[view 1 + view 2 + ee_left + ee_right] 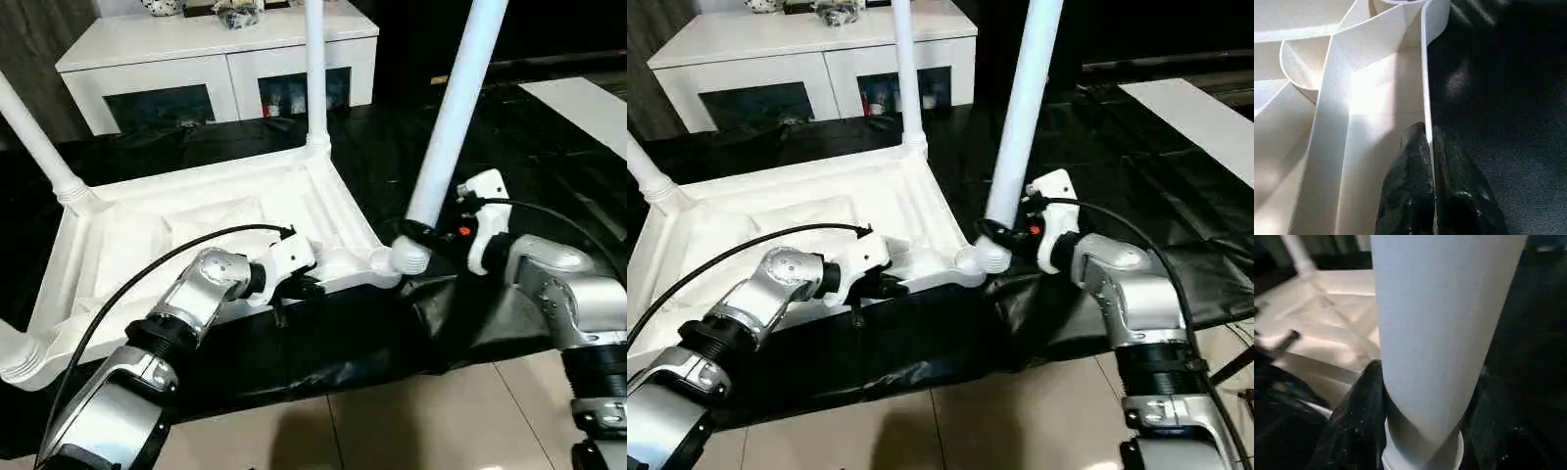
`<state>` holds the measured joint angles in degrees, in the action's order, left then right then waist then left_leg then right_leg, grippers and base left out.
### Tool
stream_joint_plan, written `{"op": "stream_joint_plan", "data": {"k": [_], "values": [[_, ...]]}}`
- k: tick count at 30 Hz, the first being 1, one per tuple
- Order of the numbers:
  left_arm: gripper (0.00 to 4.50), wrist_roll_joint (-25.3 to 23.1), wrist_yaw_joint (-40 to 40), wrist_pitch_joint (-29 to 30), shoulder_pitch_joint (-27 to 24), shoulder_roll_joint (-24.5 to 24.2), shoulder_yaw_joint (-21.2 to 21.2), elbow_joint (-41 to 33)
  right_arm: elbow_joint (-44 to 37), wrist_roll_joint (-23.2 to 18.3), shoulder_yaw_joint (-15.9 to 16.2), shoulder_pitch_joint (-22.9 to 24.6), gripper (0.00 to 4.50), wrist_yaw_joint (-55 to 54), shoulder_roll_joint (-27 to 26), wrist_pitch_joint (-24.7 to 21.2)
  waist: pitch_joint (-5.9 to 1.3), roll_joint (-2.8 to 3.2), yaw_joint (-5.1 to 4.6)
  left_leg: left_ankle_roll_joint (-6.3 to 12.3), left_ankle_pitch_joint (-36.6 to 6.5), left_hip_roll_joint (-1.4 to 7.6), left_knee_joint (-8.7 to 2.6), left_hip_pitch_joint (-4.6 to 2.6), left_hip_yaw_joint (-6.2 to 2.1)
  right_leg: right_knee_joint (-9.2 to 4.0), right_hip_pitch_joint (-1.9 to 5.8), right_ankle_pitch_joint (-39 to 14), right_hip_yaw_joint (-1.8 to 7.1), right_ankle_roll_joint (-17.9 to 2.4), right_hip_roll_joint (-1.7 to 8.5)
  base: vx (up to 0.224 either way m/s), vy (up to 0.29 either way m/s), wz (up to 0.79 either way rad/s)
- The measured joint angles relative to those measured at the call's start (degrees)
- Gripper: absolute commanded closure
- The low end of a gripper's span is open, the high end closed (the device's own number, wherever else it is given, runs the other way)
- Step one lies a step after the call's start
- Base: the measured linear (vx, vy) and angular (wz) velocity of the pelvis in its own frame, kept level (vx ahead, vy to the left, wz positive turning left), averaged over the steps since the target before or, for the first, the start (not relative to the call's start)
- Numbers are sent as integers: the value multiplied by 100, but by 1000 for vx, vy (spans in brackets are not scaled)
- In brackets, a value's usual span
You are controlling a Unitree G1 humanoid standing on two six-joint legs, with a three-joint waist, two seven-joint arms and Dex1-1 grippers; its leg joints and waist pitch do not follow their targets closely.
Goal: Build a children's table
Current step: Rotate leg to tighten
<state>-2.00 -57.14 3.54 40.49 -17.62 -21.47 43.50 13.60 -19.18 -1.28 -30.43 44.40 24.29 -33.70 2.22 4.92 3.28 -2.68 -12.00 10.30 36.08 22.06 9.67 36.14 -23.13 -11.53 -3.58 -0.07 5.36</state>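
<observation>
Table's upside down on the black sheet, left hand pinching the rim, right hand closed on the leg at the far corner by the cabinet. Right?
Not quite. The right hand grips the leg at the near corner, closest to the robot, low by its socket; the left eye view shows it. The rest holds: the table lies upside down on the black sheet, and the left hand pinches the rim.

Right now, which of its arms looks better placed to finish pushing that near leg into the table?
The right. Its gripper is shut on the near leg just above the corner socket, so it can probably press or twist it home. The left gripper is pinching the tabletop's rim, steadying it.
</observation>
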Motion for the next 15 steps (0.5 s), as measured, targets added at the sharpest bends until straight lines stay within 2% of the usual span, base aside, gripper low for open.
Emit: {"op": "stream_joint_plan", "data": {"k": [2,6,10,15], "values": [[450,66,-197,189,-190,-114,35,-348,14,-133,139,-20,266,299,-3,-164,0,0,-15,1,1,0,-11,-3,2,-5,-1,-1,-1,0,-1,0,0,0],[450,179,-410,516,-499,-279,35,-941,73,-169,211,-27,266,493,-36,-226,-1,2,11,1,1,0,-18,-3,3,-5,-3,-2,-2,-2,-1,0,0,0],[450,223,-385,775,-934,-488,71,-1650,258,-127,252,-53,266,498,-58,-176,0,-12,-39,0,1,1,-19,-10,10,-5,-3,-2,5,-2,-1,0,0,0],[450,215,-344,957,-1114,-570,103,-1987,309,-122,315,-92,266,603,-61,-168,3,-34,-81,-4,2,0,-19,-13,12,-4,-1,-2,8,-1,-2,0,0,0]]}}
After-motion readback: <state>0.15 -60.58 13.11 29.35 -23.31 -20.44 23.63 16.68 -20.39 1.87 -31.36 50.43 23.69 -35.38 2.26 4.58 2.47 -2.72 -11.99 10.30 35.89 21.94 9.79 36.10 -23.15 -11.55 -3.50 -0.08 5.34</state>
